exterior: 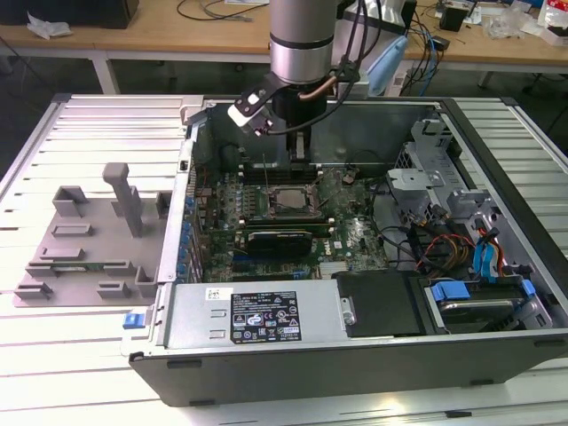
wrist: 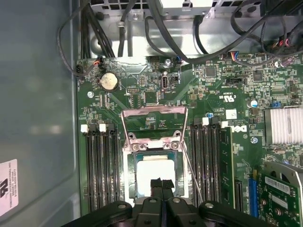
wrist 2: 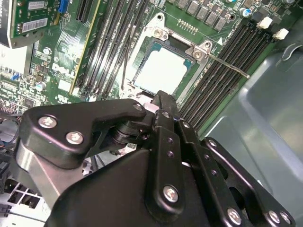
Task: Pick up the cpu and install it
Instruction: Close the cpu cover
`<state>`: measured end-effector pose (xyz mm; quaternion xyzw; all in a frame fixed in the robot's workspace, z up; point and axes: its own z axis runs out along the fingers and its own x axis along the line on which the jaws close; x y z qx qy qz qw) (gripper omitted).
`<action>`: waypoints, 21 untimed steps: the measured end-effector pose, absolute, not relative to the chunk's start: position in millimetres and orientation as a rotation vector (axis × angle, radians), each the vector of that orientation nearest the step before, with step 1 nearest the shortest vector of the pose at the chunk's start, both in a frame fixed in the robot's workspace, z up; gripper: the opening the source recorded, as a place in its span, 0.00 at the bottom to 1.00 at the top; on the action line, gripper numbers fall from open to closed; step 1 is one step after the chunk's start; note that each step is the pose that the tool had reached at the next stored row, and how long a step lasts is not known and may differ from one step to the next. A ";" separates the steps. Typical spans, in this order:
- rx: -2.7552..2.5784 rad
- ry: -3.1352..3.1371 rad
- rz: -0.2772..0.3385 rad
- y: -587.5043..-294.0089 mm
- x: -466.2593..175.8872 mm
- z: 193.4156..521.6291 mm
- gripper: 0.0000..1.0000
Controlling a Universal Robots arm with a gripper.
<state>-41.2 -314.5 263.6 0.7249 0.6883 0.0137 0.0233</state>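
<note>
Open PC case point(exterior: 355, 368), mobo point(exterior: 357, 236), PSU point(exterior: 200, 312), grey fixture point(exterior: 89, 240).

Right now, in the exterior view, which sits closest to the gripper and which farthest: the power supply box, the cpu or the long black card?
1. cpu, in the socket right by the gripper.
2. long black card, just beyond the socket, toward the camera.
3. power supply box, along the case's near wall.
</note>
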 end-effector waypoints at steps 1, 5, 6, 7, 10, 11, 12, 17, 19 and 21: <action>2.244 2.131 0.042 -314.5 -41.2 265.6 0.11; 2.244 2.131 0.043 -314.5 -41.2 269.1 0.11; 2.244 2.131 0.042 -314.5 -41.2 269.2 0.11; 2.244 2.131 0.042 -314.5 -40.8 269.3 0.11; 2.244 2.131 0.042 -314.5 -36.3 269.2 0.11; 2.244 2.131 0.042 -314.5 -33.6 269.2 0.11; 2.244 2.131 0.042 -314.6 -31.7 269.2 0.11; 2.244 2.131 0.042 -314.6 -25.0 269.2 0.11; 2.244 2.131 0.042 -314.8 -20.2 269.2 0.11; 2.244 2.131 0.042 -314.9 -17.5 269.2 0.11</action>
